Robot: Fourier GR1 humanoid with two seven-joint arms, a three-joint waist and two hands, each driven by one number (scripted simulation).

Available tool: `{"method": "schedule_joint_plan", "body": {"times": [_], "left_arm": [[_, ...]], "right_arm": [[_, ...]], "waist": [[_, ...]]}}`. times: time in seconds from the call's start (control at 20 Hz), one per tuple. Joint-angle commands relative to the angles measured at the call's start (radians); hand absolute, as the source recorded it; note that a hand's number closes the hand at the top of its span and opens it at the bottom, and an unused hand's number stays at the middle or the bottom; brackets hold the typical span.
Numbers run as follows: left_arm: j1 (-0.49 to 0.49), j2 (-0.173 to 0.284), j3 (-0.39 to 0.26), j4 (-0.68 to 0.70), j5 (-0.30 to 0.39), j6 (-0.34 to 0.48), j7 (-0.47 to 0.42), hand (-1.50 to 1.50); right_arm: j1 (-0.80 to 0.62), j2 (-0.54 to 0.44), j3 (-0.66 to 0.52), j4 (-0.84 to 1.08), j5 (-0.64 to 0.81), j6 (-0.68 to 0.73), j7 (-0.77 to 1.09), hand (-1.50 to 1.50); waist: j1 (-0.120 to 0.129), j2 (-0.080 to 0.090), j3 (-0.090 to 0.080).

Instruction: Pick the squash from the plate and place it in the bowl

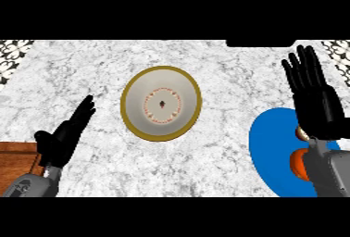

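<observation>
A blue plate (273, 148) lies at the right of the marble counter. On it lies an orange squash (298, 163), mostly hidden under my right forearm; only its left edge and a small upper part show. My right hand (315, 97) is open, fingers straight and pointing away, hovering over the plate's far edge beyond the squash. A white bowl (161, 102) with a gold rim and a patterned centre stands in the middle of the counter, with nothing in it. My left hand (63, 135) rests open at the lower left, fingers up.
A brown wooden surface (17, 157) shows at the lower left edge, beside my left forearm. Patterned tiles (14, 51) line the far corners. A dark object (258, 43) sits at the counter's far edge.
</observation>
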Motion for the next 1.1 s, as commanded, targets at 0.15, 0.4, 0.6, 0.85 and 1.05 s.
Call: {"method": "schedule_joint_plan", "body": {"times": [0.15, 0.4, 0.6, 0.85, 1.05], "left_arm": [[-0.057, 0.054, 0.162, -0.072, 0.028, 0.079, -0.031, 0.0], [-0.069, 0.059, 0.265, -0.062, 0.079, 0.101, -0.064, 0.0], [-0.068, 0.062, 0.278, -0.082, 0.073, 0.114, -0.044, 0.0], [-0.048, 0.086, 0.303, -0.118, 0.084, 0.082, -0.03, 0.0], [-0.074, 0.056, 0.29, -0.123, 0.072, 0.109, -0.014, 0.0]], "right_arm": [[0.048, 0.0, 0.226, -0.158, -0.077, 0.304, 0.042, -1.5], [0.2, -0.148, 0.177, -0.296, 0.263, 0.158, -0.117, -1.5], [0.473, -0.2, 0.215, -0.478, 0.379, 0.183, -0.321, -1.5], [0.645, -0.341, 0.069, -0.588, 0.475, 0.189, -0.395, -1.5], [0.692, -0.455, -0.125, -0.707, 0.458, 0.211, -0.255, -1.5]], "waist": [[0.012, -0.01, -0.005], [-0.062, -0.01, -0.006], [-0.06, -0.004, -0.004], [-0.047, -0.001, -0.005], [-0.054, 0.001, -0.007]]}}
